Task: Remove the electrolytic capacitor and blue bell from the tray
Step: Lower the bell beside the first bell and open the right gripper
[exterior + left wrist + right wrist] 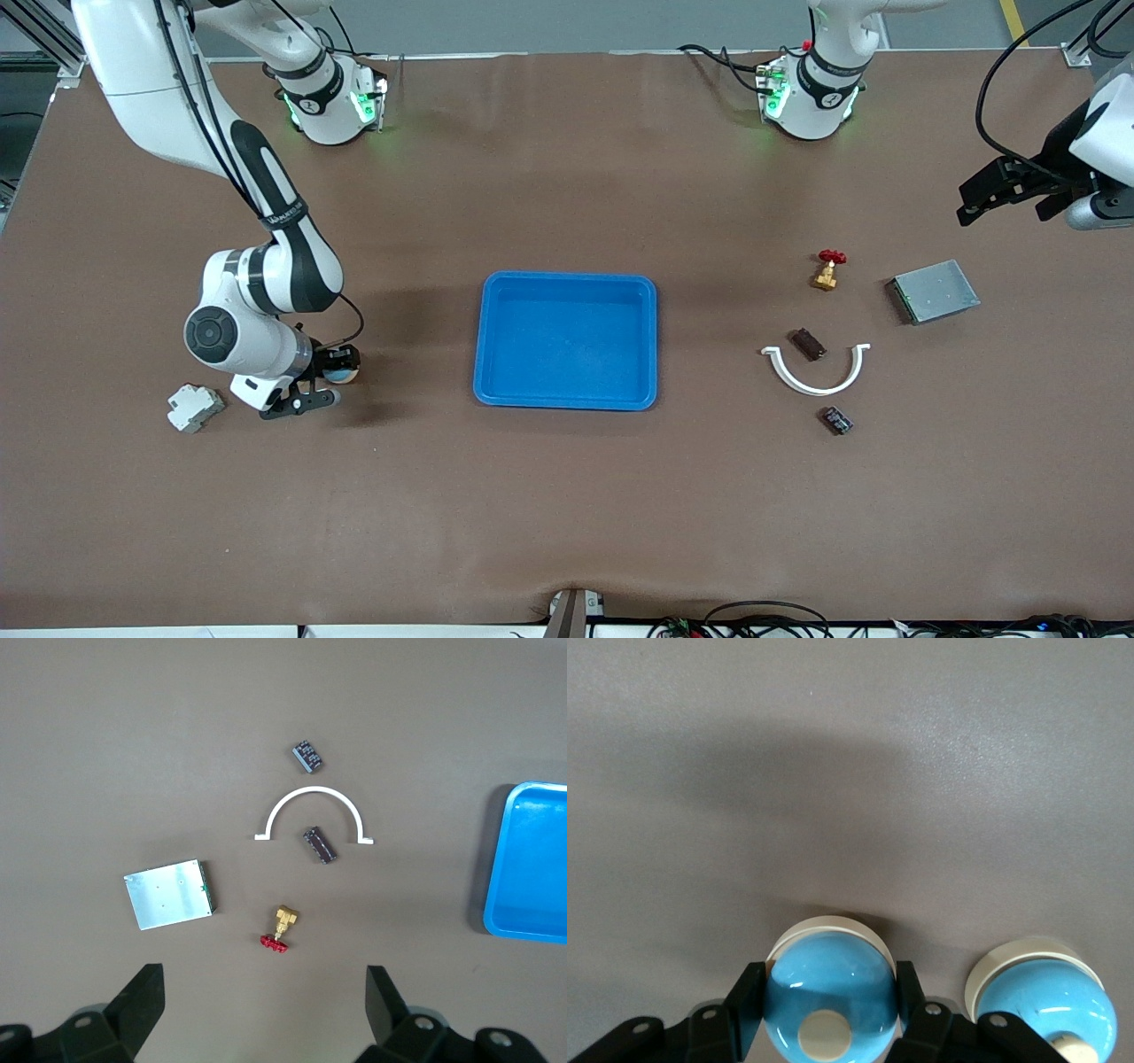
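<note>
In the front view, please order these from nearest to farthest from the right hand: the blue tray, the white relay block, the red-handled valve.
Right hand, shut on a blue bell:
1. White relay block, beside it, at the right arm's end.
2. Blue tray, mid-table.
3. Red-handled valve, toward the left arm's end.

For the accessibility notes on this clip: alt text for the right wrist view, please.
The right gripper is shut on a blue bell with a cream base, its black fingers pressed against both sides. A second blue bell sits beside it on the brown table.
</note>
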Robot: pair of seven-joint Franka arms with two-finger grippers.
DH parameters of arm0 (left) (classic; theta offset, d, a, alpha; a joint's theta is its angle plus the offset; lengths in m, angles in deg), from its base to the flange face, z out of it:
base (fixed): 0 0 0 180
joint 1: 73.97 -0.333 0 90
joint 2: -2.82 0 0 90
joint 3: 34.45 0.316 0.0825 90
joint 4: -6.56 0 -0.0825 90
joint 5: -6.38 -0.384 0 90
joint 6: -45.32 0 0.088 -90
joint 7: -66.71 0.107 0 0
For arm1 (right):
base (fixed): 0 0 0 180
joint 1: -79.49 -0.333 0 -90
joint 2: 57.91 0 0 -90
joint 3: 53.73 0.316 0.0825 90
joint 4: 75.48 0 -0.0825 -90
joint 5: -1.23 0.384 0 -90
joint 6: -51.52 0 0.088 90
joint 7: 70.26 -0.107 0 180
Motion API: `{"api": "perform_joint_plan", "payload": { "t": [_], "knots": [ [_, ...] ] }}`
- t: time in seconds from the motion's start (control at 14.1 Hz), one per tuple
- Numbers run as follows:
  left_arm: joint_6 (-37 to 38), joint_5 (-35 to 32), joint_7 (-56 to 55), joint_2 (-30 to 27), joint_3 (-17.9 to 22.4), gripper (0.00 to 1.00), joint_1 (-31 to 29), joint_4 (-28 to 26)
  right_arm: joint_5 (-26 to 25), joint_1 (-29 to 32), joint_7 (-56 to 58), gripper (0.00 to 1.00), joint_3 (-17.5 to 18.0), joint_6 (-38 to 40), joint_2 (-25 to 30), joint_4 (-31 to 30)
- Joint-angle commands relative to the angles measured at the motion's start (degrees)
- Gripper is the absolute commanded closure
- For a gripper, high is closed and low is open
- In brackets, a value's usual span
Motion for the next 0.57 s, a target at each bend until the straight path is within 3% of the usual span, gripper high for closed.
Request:
{"api": "perform_joint_plan", "payload": {
  "t": [0.0,0.14,0.28,0.49],
  "knots": [
    [-0.2,0.5,1.1,0.0,0.0,0.0,0.0,0.6,0.1,-0.3,0.6,0.4,-0.1,0.1,-0.5,1.0],
    [-0.2,0.5,1.1,0.0,0.0,0.0,0.0,0.6,0.1,-0.2,0.6,0.16,-0.1,0.2,-0.5,1.0],
    [-0.2,0.5,1.1,0.0,0.0,0.0,0.0,0.5,0.1,-0.2,0.6,0.0,-0.1,0.3,-0.5,1.1],
    [-0.2,0.5,1.1,0.0,0.0,0.0,0.0,0.5,0.1,-0.3,0.6,0.0,-0.1,0.8,-0.4,1.3]
  ]
}}
